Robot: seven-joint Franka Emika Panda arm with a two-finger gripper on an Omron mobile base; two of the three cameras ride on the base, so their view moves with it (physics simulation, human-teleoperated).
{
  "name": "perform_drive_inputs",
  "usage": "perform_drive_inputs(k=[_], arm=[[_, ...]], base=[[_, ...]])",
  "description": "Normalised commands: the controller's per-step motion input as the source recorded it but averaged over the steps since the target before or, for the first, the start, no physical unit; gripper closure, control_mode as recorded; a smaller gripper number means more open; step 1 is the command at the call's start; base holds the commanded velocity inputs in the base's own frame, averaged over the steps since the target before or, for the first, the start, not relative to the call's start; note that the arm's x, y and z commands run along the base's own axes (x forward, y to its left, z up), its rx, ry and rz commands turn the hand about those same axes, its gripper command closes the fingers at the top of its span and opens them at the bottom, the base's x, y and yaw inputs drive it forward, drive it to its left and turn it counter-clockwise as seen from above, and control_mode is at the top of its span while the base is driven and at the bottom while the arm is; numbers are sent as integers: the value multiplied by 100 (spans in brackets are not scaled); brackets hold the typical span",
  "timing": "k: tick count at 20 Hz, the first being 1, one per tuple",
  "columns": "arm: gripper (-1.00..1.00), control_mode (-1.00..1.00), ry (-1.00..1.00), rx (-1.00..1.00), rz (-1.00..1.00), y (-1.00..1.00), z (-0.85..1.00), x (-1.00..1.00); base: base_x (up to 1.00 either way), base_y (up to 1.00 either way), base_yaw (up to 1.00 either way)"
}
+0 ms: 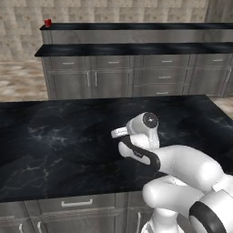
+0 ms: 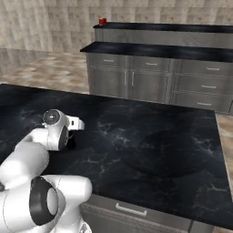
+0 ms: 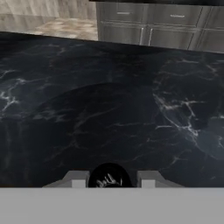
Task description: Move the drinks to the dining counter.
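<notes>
In the hand view my gripper [image 3: 109, 180] points down at the near black counter, and its two fingers are shut on a small dark bottle [image 3: 109, 175], whose round top sits between them. My hand [image 1: 119, 132] hangs low over the middle of that counter, and the arm hides the fingers in both base views. A red can [image 1: 48, 22] stands at the left end of the raised ledge of the dining counter [image 1: 136, 49], far behind. The right base view also shows that can [image 2: 103, 21] on the dining counter [image 2: 159, 50].
The near black stone-topped block [image 1: 54, 136] spreads wide around the hand. A strip of tiled floor [image 1: 22, 79] separates it from the dining counter, whose grey drawers [image 2: 132, 82] face me.
</notes>
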Motion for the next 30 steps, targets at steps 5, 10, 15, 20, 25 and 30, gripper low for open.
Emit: perform_drive_inputs(k=[5,10,15,20,25,30], arm=[[100,-100,0,0,-1,-1,100,-35],[100,-100,12,0,-8,-16,100,-40],[100,-100,7,2,-14,-61,92,-57],[100,-100,0,8,-16,-57,73,-72],[100,-100,-13,7,-11,-19,52,-59],[100,-100,-10,2,-4,3,31,-22]], base=[[0,0,0],[0,0,0],[0,0,0],[0,0,0],[0,0,0],[0,0,0]])
